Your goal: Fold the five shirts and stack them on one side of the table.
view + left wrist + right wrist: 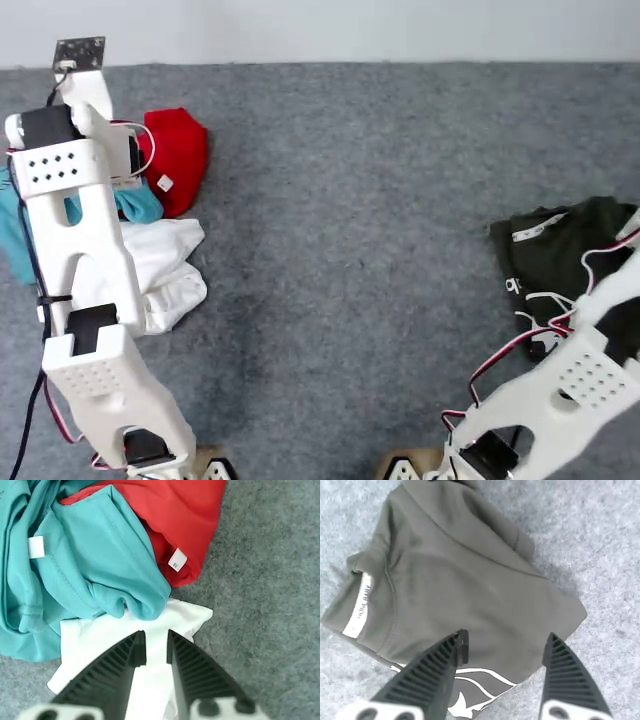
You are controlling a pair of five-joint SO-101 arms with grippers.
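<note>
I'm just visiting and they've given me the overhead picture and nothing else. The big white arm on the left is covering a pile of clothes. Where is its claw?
Observer: The left gripper is over the white shirt, right beside a fold of the teal shirt.
Operator: I barely see any teal. Is there much of it?
Observer: Yes, it is a whole crumpled heap with a small white tag. It overlaps the white shirt and touches the red shirt.
Operator: And the claw on the other arm?
Observer: The right gripper is half open above the dark shirt, with nothing between its fingers.
</note>
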